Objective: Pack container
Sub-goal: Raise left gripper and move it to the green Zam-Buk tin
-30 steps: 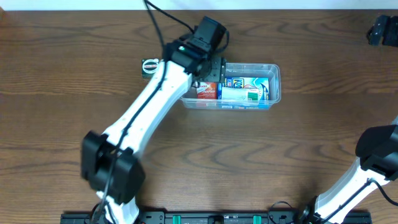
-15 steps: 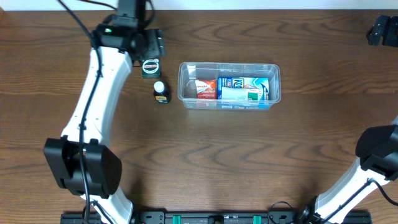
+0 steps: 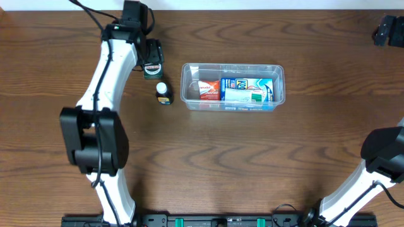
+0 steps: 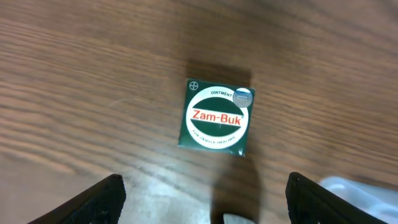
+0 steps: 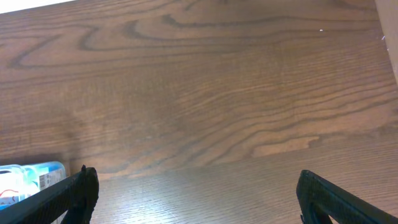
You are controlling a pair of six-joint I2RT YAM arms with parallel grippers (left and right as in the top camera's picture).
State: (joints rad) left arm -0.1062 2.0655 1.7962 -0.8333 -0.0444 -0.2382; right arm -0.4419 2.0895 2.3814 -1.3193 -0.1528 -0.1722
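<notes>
Zam-Buk box (image 4: 214,116) is framed by the left pincer (image 4: 206,200), spread apart.
The right pincer (image 5: 196,193) is parted wide; boxes (image 3: 243,89) are seen in the container (image 3: 190,94).

A green Zam-Buk box (image 4: 214,116) lies flat on the wooden table (image 4: 74,74), clear of the wide-spread left claw (image 4: 208,198).

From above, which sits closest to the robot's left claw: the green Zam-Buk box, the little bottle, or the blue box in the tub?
1. Green Zam-Buk box, right at the left gripper.
2. Small bottle, just past it, toward the robot.
3. Blue box, off right inside the container.
</notes>
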